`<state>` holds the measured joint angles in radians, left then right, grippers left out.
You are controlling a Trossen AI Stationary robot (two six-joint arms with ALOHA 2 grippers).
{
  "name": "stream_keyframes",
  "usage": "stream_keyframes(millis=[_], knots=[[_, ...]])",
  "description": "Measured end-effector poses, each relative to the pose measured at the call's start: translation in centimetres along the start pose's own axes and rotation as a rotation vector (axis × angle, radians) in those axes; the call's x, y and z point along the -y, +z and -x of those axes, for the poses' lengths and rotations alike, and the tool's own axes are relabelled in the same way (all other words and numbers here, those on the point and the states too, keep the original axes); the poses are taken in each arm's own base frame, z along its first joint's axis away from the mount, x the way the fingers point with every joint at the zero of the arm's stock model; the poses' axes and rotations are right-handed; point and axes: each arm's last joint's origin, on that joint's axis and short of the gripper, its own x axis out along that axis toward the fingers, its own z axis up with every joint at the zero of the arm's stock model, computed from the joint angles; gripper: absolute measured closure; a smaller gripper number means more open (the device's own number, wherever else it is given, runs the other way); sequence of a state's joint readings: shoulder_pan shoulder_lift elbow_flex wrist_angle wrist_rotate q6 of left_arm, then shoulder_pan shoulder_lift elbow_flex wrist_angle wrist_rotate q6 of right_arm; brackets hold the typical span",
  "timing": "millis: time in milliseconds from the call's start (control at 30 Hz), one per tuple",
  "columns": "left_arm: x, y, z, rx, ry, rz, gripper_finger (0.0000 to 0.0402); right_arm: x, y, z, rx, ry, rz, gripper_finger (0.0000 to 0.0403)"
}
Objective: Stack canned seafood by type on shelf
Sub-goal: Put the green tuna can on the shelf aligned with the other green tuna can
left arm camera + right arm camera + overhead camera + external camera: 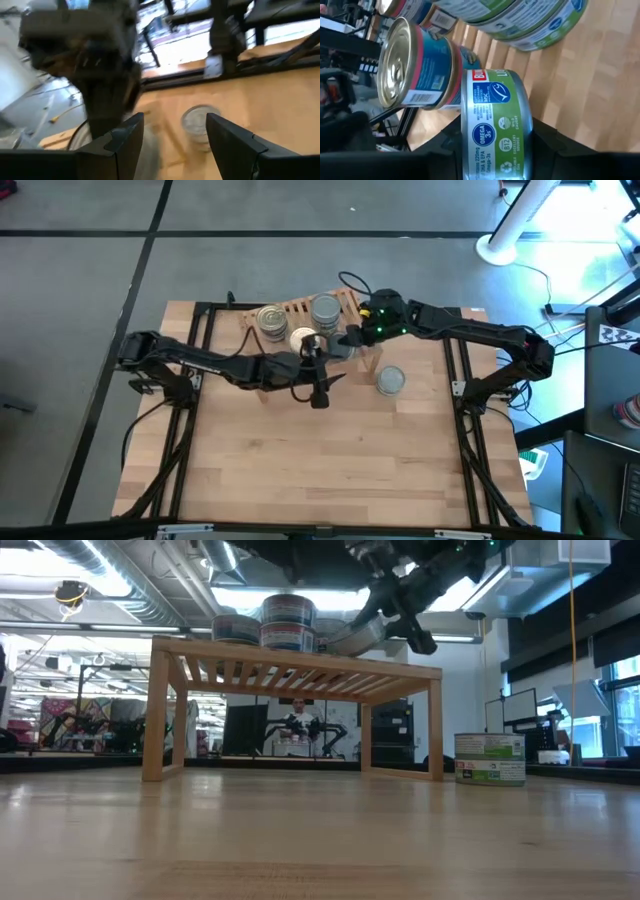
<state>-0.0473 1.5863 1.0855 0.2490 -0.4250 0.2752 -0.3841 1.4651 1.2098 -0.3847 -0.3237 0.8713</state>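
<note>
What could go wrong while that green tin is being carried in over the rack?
1. The right pincer grips the green-label tin right beside the blue-label stack; a bump could topple it.
2. The left pincer, open, hovers close by, so the arms might collide.
3. One tin on the table could be missed.

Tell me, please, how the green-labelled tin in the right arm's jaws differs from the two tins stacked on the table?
The held tin is clamped by the right gripper over the shelf; the two tins stand stacked on the tabletop beside it. All carry green labels.
</note>
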Motion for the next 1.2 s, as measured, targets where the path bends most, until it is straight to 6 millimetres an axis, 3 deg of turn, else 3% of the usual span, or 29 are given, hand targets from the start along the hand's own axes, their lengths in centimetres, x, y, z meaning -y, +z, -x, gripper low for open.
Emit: stream_keyframes(millis=[300, 1200], knots=[[-0.6, -2.3, -2.4, -0.073, 0.077, -0.001, 0.0190, 0.0, -0.1, 0.0, -0.003, -0.001, 0.000, 0.0265], [0.0, -2.0, -2.1, -0.068, 0.064, 0.001, 0.0190, 0.1, -0.1, 0.0, 0.008, -0.027, 0.065, 0.0177]])
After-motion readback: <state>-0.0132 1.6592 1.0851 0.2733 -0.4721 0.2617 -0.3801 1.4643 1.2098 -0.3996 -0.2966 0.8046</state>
